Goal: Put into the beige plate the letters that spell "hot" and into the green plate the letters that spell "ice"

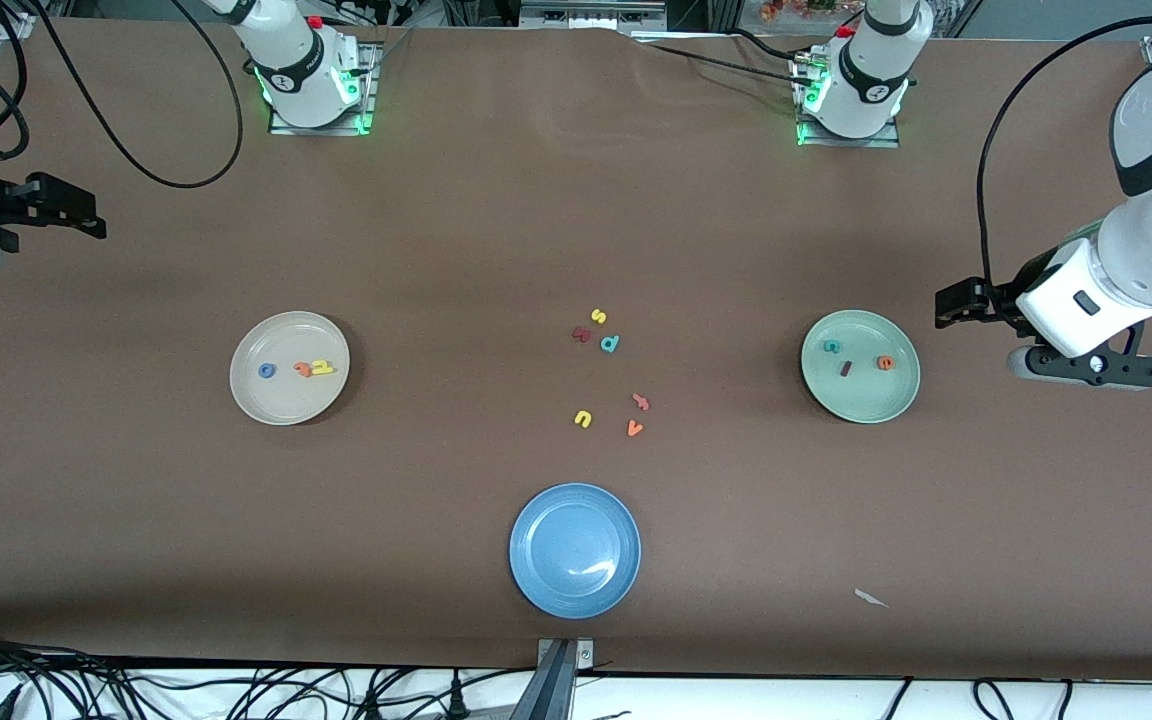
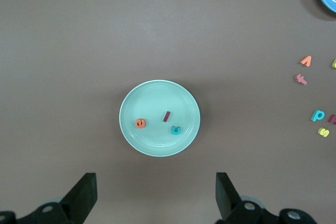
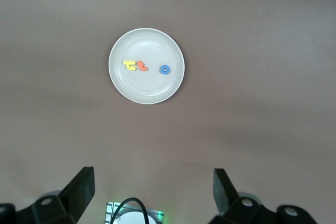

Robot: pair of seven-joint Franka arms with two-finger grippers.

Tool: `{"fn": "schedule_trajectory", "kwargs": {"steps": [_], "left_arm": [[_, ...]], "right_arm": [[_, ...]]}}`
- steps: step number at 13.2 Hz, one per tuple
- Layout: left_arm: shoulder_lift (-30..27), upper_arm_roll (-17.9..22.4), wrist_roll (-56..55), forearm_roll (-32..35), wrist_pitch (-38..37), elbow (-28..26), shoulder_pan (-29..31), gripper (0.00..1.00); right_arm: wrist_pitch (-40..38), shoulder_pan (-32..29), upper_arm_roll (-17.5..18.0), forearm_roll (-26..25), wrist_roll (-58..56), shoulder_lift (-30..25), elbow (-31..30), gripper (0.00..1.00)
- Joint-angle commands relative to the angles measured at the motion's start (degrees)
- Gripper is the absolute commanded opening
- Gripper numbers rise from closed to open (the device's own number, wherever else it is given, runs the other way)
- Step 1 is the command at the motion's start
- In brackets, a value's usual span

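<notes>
The beige plate (image 1: 281, 400) (image 3: 147, 90) lies toward the right arm's end and holds the blue o (image 1: 266, 371) (image 3: 165, 70), orange t (image 1: 303, 369) (image 3: 142, 66) and yellow h (image 1: 322, 368) (image 3: 129, 65). The green plate (image 1: 861, 400) (image 2: 157, 140) lies toward the left arm's end and holds the teal c (image 1: 832, 347) (image 2: 176, 129), maroon i (image 1: 846, 369) (image 2: 167, 116) and orange e (image 1: 884, 363) (image 2: 140, 123). My left gripper (image 1: 951, 305) (image 2: 156, 198) hangs open and empty high over bare table beside the green plate. My right gripper (image 1: 76, 212) (image 3: 152, 195) hangs open and empty over the table's right-arm end.
A blue plate (image 1: 556, 530) sits mid-table, nearest the front camera. Between the plates lie loose letters: yellow s (image 1: 598, 316), a dark red letter (image 1: 581, 334), a teal letter (image 1: 610, 343), an orange letter (image 1: 640, 402), orange v (image 1: 634, 428), yellow u (image 1: 583, 418). A paper scrap (image 1: 871, 598) lies near the front edge.
</notes>
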Motion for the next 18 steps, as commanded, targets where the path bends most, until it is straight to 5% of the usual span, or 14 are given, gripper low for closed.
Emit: {"fn": "schedule_trajectory", "kwargs": {"steps": [1,18], "left_arm": [[-0.4,0.0,0.6,-0.9,0.4,-0.7,0.1,1.00],[0.2,0.1,0.4,-0.7,0.2,-0.1,0.4,1.00]], "right_arm": [[-0.6,0.1,0.2,1.3,0.0,0.5,1.5,1.00],[-0.2,-0.2,0.1,0.7,-0.1,1.1,2.3,1.00]]}}
